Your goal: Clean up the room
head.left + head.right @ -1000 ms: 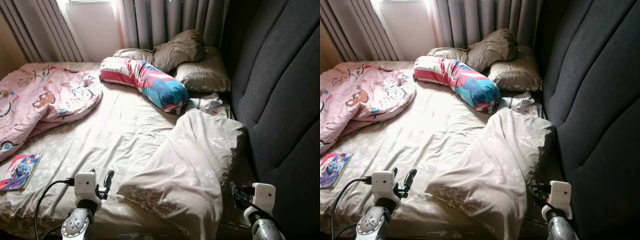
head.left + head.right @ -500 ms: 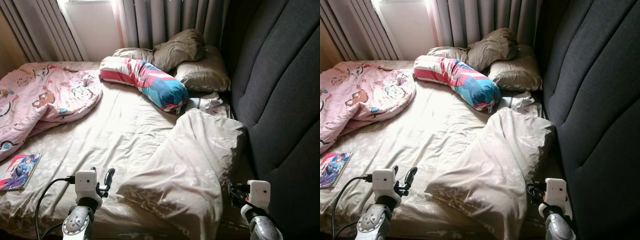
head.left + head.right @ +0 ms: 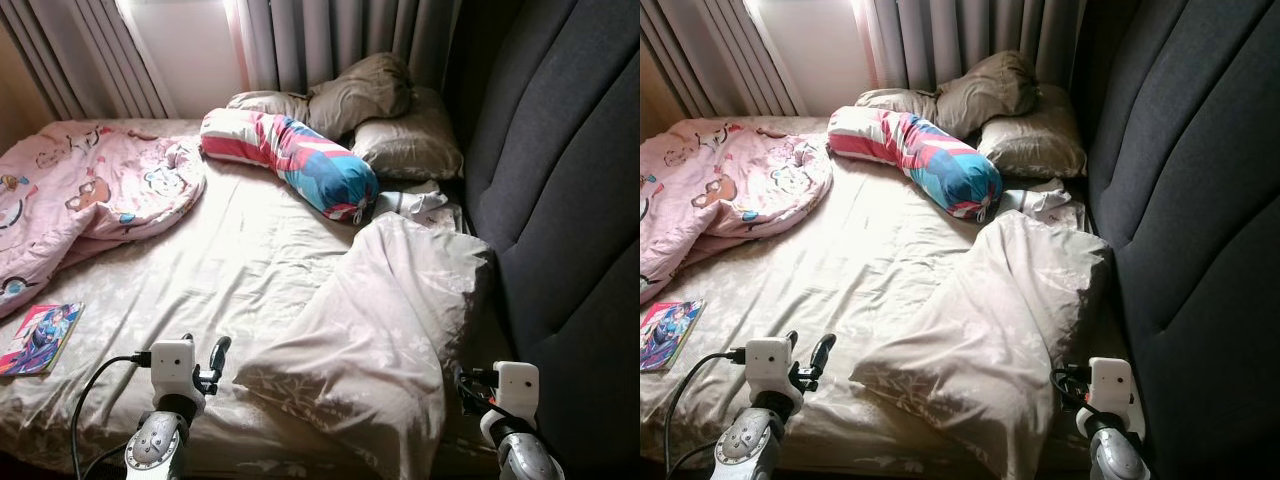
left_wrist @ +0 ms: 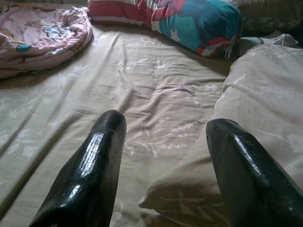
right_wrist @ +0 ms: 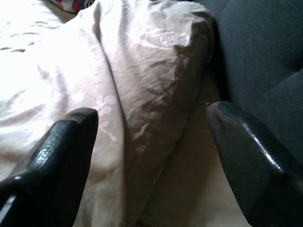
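While a pink blanket (image 3: 80, 195) and a book (image 3: 40, 338) lie at the bed's left, the beige pillow (image 3: 375, 340) lies lengthwise beside the headboard (image 3: 560, 200) (bolster (image 3: 295, 160) beyond it). Left gripper (image 4: 165, 142) and right gripper (image 5: 151, 137) both gape, fingers apart, before it.

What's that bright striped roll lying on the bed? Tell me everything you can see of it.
It is a long bolster pillow, round like a sausage, in soft printed fabric: pink, white and red stripes at one end, blue and teal with red at the other, where the cover is tied shut. It lies slantwise across the bed sheet, in front of the brown pillows, one end near the pink blanket.
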`<state>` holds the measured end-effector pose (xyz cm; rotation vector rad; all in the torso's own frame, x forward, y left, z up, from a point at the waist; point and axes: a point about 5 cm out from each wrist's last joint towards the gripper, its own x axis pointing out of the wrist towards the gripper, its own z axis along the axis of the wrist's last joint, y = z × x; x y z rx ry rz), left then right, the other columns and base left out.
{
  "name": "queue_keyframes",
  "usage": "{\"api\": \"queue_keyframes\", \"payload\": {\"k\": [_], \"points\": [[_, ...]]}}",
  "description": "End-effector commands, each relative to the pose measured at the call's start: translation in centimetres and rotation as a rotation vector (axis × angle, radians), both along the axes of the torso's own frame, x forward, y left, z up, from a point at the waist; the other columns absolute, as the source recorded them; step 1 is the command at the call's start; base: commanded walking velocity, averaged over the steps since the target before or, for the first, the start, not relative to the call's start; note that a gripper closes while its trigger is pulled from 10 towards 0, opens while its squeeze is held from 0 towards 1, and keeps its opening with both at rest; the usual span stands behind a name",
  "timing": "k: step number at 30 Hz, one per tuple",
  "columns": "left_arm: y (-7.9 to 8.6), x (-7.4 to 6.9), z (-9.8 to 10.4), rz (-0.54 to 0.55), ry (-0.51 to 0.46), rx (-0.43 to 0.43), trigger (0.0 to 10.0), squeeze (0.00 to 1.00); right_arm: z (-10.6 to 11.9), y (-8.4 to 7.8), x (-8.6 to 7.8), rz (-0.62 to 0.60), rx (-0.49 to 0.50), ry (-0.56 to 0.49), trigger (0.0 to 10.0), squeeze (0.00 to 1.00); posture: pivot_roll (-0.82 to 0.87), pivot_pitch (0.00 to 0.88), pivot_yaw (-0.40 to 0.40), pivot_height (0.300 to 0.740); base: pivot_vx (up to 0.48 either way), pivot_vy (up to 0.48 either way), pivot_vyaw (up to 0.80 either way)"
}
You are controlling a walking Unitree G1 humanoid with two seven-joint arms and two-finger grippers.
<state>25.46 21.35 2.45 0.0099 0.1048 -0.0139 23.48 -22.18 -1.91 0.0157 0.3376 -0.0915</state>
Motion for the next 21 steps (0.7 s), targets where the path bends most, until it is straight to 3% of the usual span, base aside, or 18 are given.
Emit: {"api": "queue_keyframes", "payload": {"k": [1, 8, 21], "points": [[0.07, 0.01, 0.07, 0.001, 0.002, -0.007, 10.0, 0.00, -0.01, 0.29, 0.10, 0.007, 0.005, -0.003, 10.0, 0.00, -0.11, 0.029, 0.033, 0.690, 0.000, 0.000, 0.00], [0.02, 0.06, 0.09, -0.004, 0.001, -0.007, 10.0, 0.00, -0.02, 0.72, 0.32, 0.026, 0.009, 0.000, 10.0, 0.00, -0.11, 0.019, 0.033, 0.661, 0.000, 0.000, 0.00], [-0.03, 0.29, 0.24, -0.002, -0.004, -0.006, 10.0, 0.00, 0.14, 0.77, 0.60, 0.026, 0.006, -0.005, 10.0, 0.00, -0.11, 0.021, 0.029, 0.661, 0.000, 0.000, 0.00]]}}
